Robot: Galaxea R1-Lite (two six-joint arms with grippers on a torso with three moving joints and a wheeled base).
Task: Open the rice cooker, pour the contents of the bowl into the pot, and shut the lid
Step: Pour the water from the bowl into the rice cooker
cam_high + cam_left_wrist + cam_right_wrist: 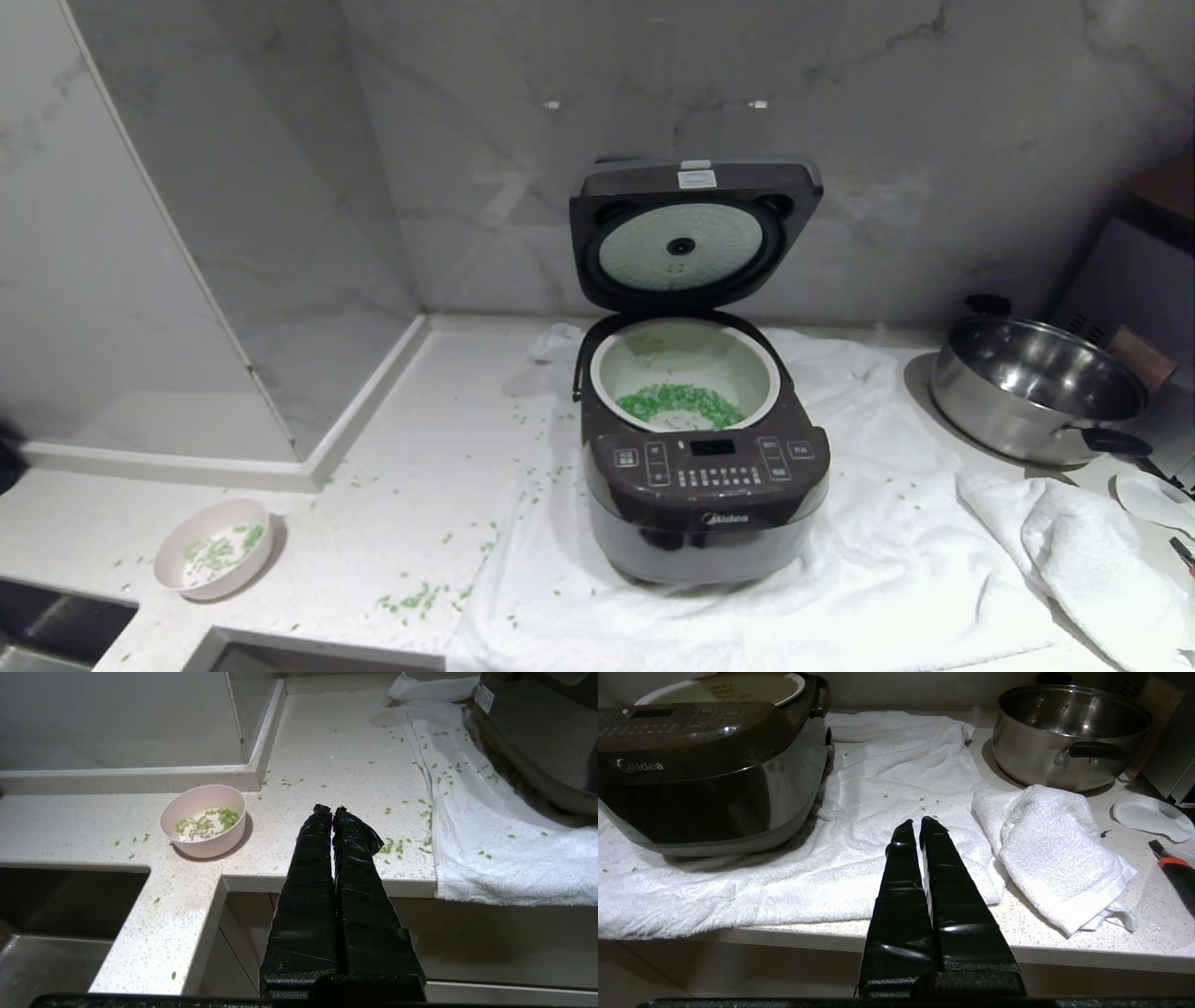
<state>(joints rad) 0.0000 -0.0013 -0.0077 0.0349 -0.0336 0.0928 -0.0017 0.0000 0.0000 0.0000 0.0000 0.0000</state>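
— What's nearest you, from where you stand?

— Both arms hang back off the front edge of the speckled white stone tabletop (392, 485). The left gripper (332, 810), wrapped in black tape, has its fingers pressed together on nothing; the right gripper (919, 823) is the same, closed and empty, hovering before the big white terry towel (887, 788).

— And the bowl?

— The small pale pink bowl (214, 547) sits upright near the front left corner of the tabletop, well apart from the cooker. A thin scatter of bright green grains (221, 548) lies in it (not enough to call it full), and more are strewn loose over the stone and towel, I'd guess from sloppy pouring.

— Further back?

— The large dark grey-brown rice cooker (705, 485) stands on the towel, probably laid there to catch spills. Its hinged lid (695, 233) is swung up against the marble wall, pale round inner plate facing us. The whitish-green inner pot (686, 369) holds a heap of green grains at its near side.

— So what's left?

— By my reckoning only the closing. A shiny steel pan with black handles (1036, 387) waits off to the right, beside a crumpled white cloth (1057, 849), not involved.
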